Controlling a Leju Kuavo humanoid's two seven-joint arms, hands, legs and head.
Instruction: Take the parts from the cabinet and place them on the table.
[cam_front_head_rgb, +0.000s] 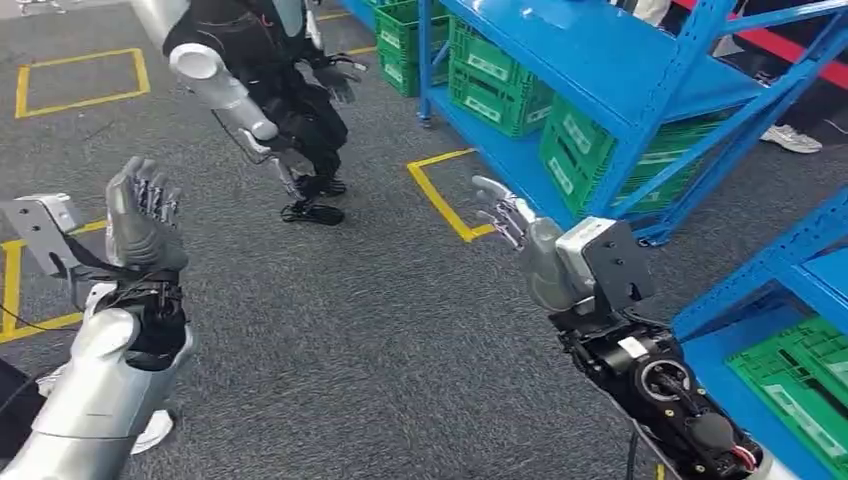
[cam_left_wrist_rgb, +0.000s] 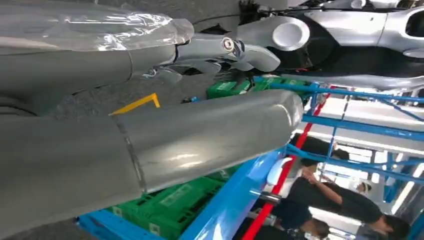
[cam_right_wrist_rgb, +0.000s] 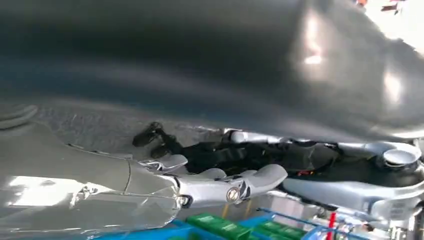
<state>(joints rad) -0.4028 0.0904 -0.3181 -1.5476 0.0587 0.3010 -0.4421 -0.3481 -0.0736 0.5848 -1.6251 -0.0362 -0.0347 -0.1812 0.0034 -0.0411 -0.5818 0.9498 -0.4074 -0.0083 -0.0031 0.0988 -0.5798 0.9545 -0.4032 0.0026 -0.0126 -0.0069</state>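
**Both hands raised and holding nothing, beside the blue cabinet**

- Left hand (cam_front_head_rgb: 143, 218): raised over the grey carpeted floor (cam_front_head_rgb: 380, 330), fingers upright and slightly apart, holding nothing. In the left wrist view its thick grey thumb (cam_left_wrist_rgb: 210, 135) lies across the picture.
- Right hand (cam_front_head_rgb: 512, 225): stretched forward, fingers spread wide, nothing in it. It is near the corner post of the cabinet but not touching it.
- Cabinet (cam_front_head_rgb: 600, 50): blue steel shelving along the right of the head view, standing on the floor. A second blue unit (cam_front_head_rgb: 790, 270) stands at the lower right edge.
- Green crates (cam_front_head_rgb: 495, 85): set on the cabinet's lower shelf, side by side, with white labels on their sides. Another green crate (cam_front_head_rgb: 800, 385) sits in the second unit. The parts themselves cannot be made out inside the crates.
- Second humanoid robot (cam_front_head_rgb: 265, 90): silver and black, standing on the floor ahead, well apart from both hands.
- Floor markings: yellow tape outlines (cam_front_head_rgb: 445, 200) on the floor, one between the right hand and the cabinet's base.
- People (cam_left_wrist_rgb: 340, 200): in dark clothes, beyond the shelving in the left wrist view.
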